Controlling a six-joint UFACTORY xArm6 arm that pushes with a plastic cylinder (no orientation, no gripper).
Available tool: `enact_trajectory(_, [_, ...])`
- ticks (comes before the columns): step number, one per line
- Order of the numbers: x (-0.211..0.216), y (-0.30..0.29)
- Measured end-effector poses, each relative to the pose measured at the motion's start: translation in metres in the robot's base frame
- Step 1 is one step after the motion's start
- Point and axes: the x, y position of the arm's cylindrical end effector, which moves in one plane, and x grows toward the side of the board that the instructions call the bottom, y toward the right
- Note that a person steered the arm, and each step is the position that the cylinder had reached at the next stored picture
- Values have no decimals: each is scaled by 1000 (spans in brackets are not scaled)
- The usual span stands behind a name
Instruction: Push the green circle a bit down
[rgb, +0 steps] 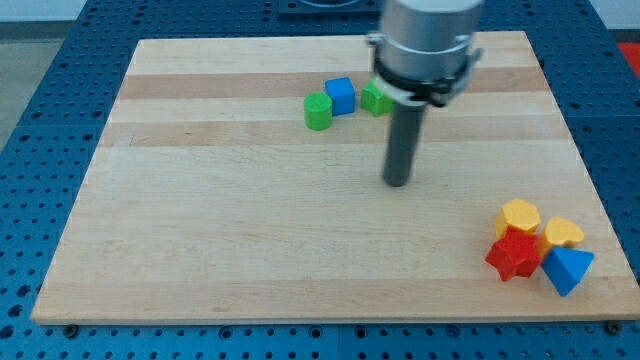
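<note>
The green circle (318, 111) is a short green cylinder near the top middle of the wooden board (230, 220). A blue cube (341, 95) touches it on its upper right. A second green block (375, 98) lies right of the cube, partly hidden by the arm. My tip (397, 183) rests on the board, below and to the right of the green circle, well apart from it.
At the view's bottom right sits a cluster: a yellow hexagon (519, 215), a yellow block (564, 233), a red star (514, 253) and a blue triangle (568, 269). The arm's grey body (425, 45) hangs over the board's top middle.
</note>
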Motion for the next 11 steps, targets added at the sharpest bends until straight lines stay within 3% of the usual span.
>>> enact_trajectory(2, [-17,-95])
enact_trajectory(4, [-102,-105])
enact_trajectory(6, [-131,-83])
enact_trajectory(11, [3,-7])
